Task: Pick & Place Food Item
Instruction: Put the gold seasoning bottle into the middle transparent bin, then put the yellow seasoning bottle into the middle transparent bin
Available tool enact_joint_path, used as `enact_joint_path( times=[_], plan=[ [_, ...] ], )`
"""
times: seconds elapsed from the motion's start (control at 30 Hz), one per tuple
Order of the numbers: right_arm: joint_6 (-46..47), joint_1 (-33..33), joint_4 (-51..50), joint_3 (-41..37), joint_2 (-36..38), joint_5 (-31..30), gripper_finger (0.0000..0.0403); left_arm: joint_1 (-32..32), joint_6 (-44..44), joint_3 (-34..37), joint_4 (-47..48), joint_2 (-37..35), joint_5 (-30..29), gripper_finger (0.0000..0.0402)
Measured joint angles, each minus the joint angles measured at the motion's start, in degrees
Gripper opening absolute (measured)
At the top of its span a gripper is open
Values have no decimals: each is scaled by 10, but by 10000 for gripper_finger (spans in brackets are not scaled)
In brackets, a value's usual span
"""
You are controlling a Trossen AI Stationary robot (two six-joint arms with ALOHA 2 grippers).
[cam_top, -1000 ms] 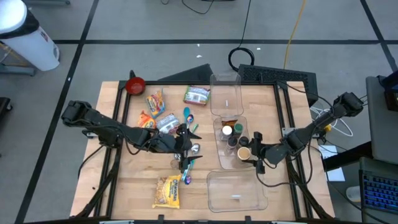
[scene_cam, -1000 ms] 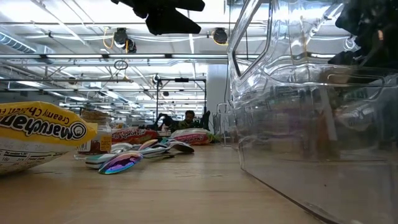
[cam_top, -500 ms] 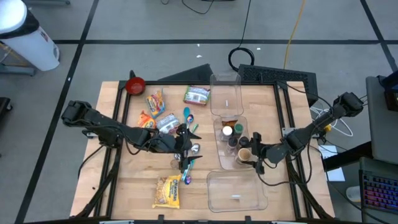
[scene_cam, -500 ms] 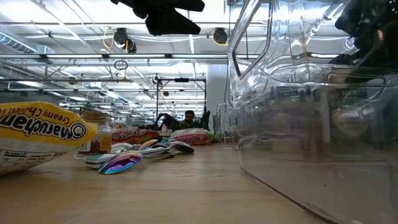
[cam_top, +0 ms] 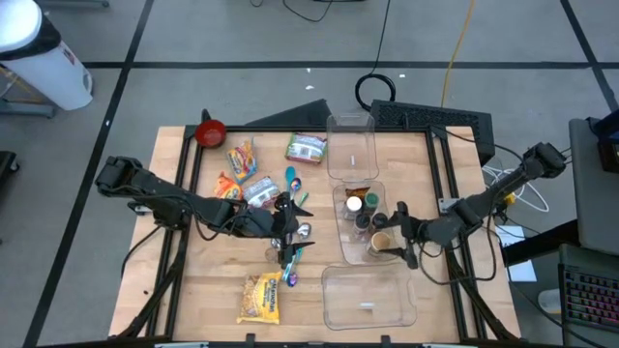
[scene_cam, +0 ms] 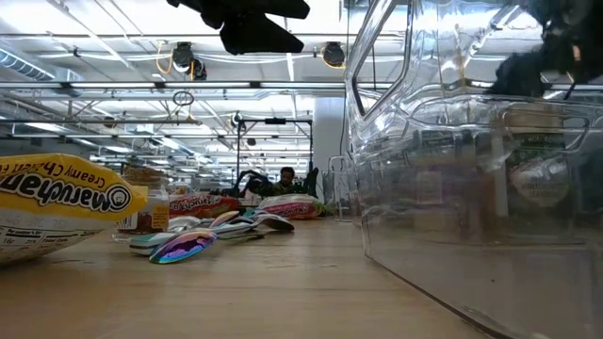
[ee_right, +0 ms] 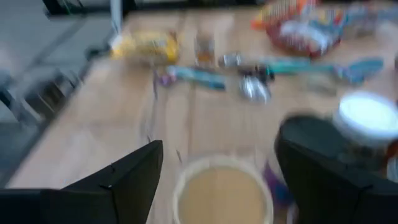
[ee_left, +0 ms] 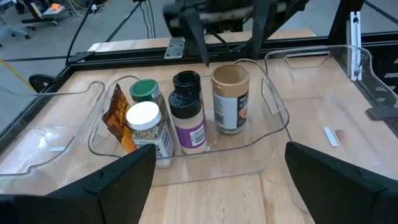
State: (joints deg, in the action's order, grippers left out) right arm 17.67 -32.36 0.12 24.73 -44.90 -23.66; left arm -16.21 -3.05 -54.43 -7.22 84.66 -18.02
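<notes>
the right gripper [cam_top: 400,238] hangs wide open just past the tan-lid jar [ee_left: 230,99], which stands in the bin [ee_left: 273,127] right before its fingers. judging by this, the jar is placed and the release step is closing; next calls for a clean pull-away. the bin also holds four other jars. the left gripper [cam_top: 290,230] waits open over the spoons [cam_top: 293,253].

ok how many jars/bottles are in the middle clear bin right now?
5. A green-lidded jar, a white-lidded jar beside it, two black-capped bottles, one with a purple label, and a tan-lidded jar nearest the right gripper. The orange packet could hide something.
</notes>
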Motion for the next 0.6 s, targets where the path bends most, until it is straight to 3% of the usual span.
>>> enact_joint_path(
  times=[0.2,0.33,0.43,0.6],
  plan=[
    [-101,0,148,0,25,3,306,-8,-45,0,-10,0,0,361],
    [-175,0,267,0,26,51,306,-7,-69,0,16,2,2,361],
    [-208,0,325,1,25,87,306,-7,-102,-4,68,0,2,361],
    [-228,0,360,1,22,89,306,-13,-215,-41,232,-3,2,364]
  ],
)
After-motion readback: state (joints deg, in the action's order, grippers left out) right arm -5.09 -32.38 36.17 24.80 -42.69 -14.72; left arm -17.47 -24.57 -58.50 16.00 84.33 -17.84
